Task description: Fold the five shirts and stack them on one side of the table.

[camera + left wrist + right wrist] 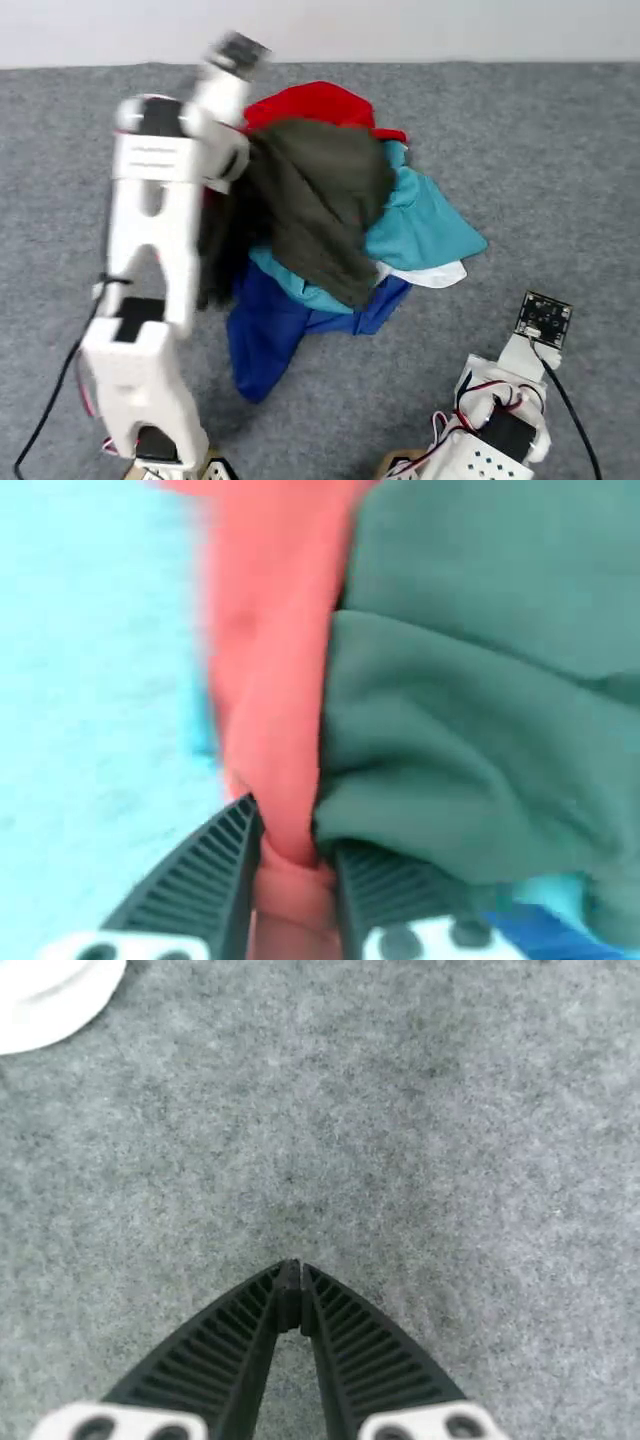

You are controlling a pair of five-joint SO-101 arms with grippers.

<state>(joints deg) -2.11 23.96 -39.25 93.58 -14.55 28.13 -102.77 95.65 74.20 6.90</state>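
Shirts [330, 220] lie heaped at the table [540, 130] centre, unfolded; left tool [292, 830] clamps the red shirt [270, 680], right tool [293, 1295] rests pressed together. Next, I judge: carry it left, let it go bunched.

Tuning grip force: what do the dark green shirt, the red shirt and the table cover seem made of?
Dark green shirt: soft matte knit, likely cotton; drapes in thick folds. Red shirt: similar matte cloth, bunching softly. Table cover: grey felt or carpet, fuzzy and speckled.
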